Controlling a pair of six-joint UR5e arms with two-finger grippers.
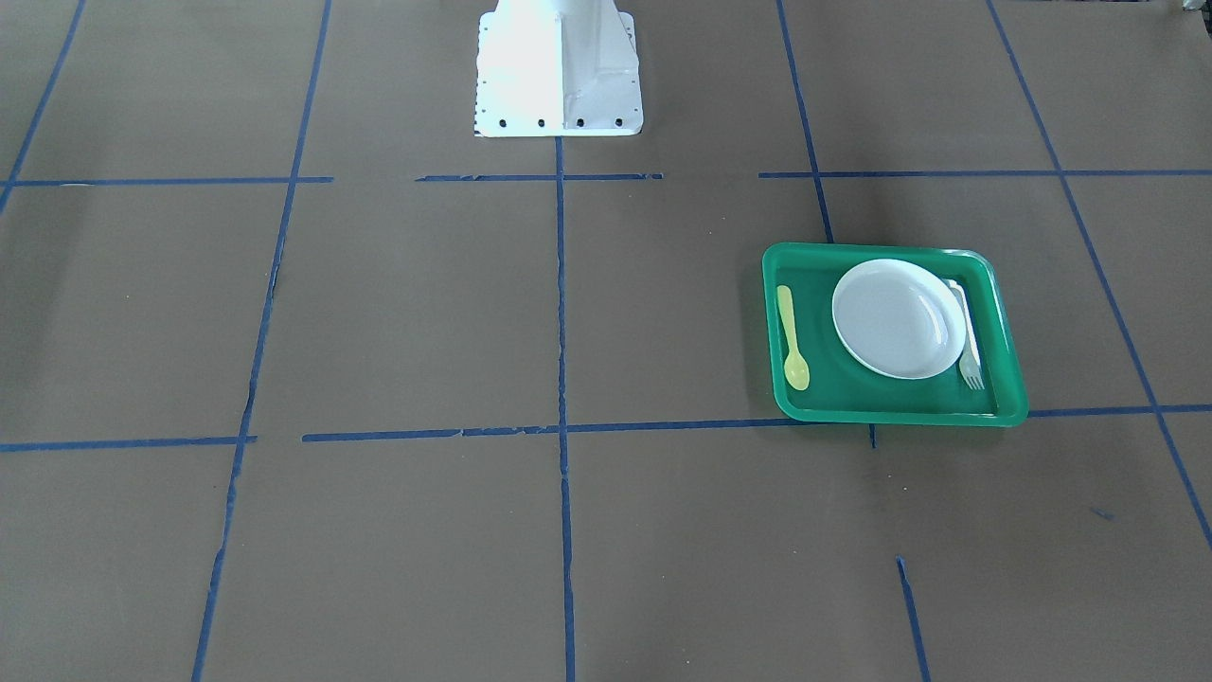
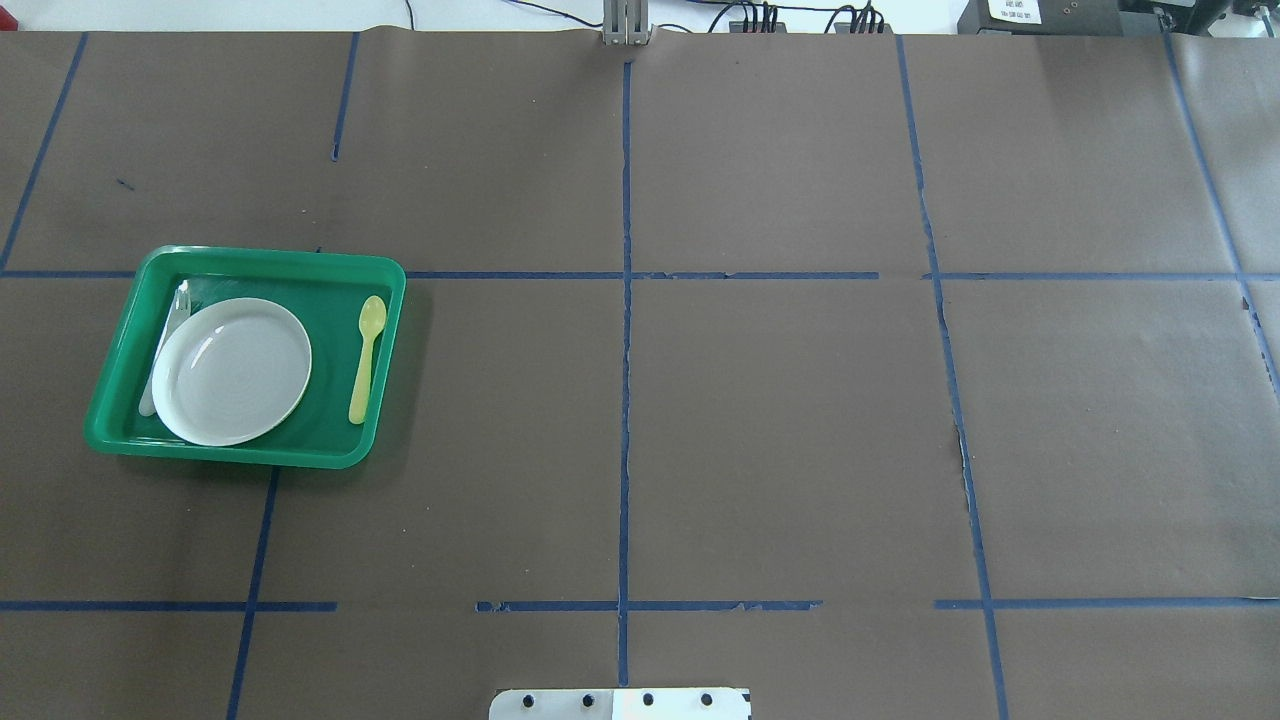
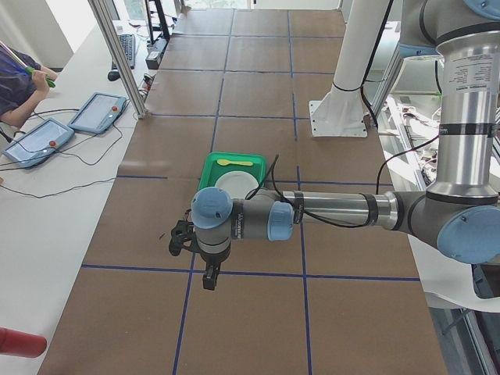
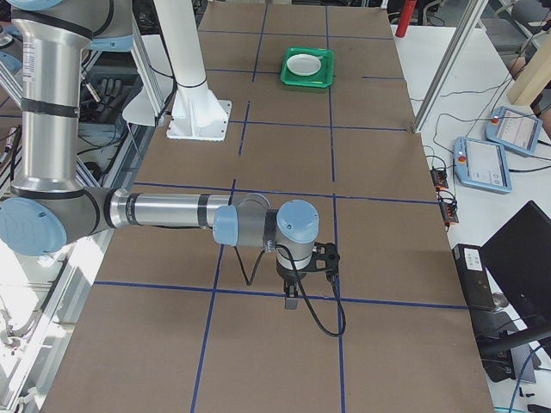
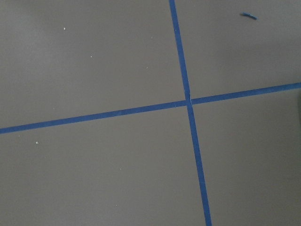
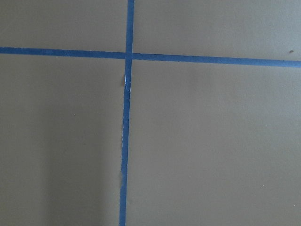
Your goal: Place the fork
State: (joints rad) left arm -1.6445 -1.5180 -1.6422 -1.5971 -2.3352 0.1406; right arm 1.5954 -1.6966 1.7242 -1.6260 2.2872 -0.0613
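A slim, translucent plastic fork (image 1: 970, 349) lies flat in a glossy green rectangular tray (image 1: 890, 414), just beside a round white plate (image 1: 895, 317). Whether the left claw (image 3: 208, 276) and right claw (image 4: 291, 298) are released or clenched cannot be told.

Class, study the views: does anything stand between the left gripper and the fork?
Nothing visible does. Bare table lies between the left gripper and the green tray; only the tray's low rim must be crossed. The fork lies close against the plate inside it.
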